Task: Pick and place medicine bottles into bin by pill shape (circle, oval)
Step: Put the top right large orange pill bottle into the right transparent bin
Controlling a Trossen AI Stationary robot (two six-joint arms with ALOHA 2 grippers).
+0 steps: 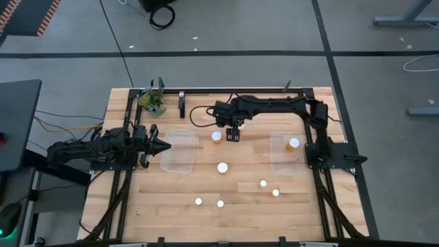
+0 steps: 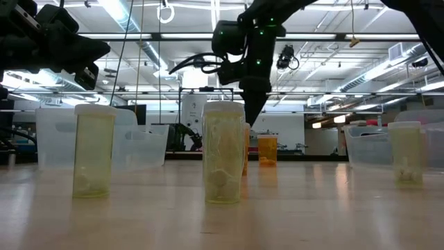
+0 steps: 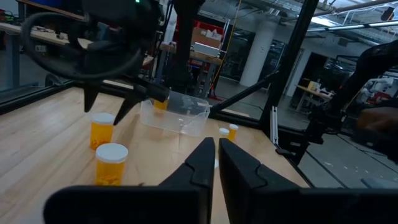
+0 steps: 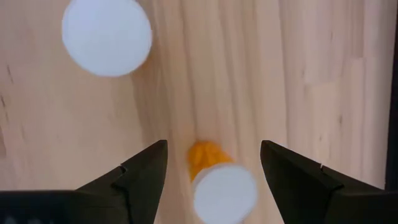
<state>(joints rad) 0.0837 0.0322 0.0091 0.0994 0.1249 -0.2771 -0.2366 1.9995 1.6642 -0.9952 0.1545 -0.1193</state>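
While jaws gape, right gripper (image 4: 213,165) above bottle (image 4: 217,180)

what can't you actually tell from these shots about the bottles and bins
- Pill shape: bottles too small in the high view; the nearest one in the low view shows only a blurred mass inside.
- Labels: none readable in any view.
- Bottle under the right end effector: the bottle is cut off by the right wrist picture's edge.
- Left bin: contents unclear from above through its clear walls.

Grey floor (image 1: 274,27) with dark lines, ceiling strip lights (image 2: 388,66) overhead.
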